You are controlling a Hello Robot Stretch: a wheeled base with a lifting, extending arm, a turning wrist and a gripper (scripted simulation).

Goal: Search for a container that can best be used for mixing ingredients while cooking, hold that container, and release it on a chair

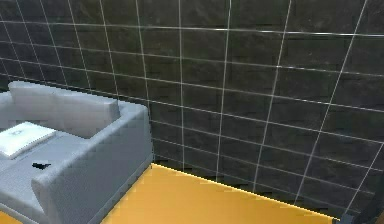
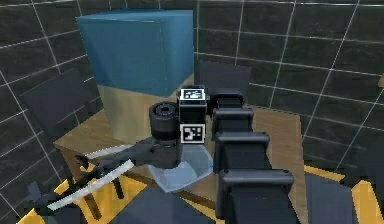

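My gripper (image 2: 75, 180) reaches out over a wooden table (image 2: 290, 145) in the arm side view. Its dark body sits left of the two white marker squares, and its thin fingers (image 2: 105, 157) point toward the view's lower left. A pale grey-blue rounded thing, perhaps a bowl (image 2: 178, 178), lies on the table just below the gripper's body. I cannot tell whether the gripper holds anything. A dark chair (image 2: 55, 100) stands at the table's left side and another dark chair (image 2: 228, 82) behind it. In the forward view a grey armchair (image 1: 95, 130) stands at the left.
A big blue box (image 2: 135, 50) on a pale base stands on the table behind the gripper. On the armchair's seat lie a white flat thing (image 1: 22, 138) and a small dark thing (image 1: 40, 165). Dark tiled walls (image 1: 260, 90) close both views. The floor (image 1: 200, 205) is orange.
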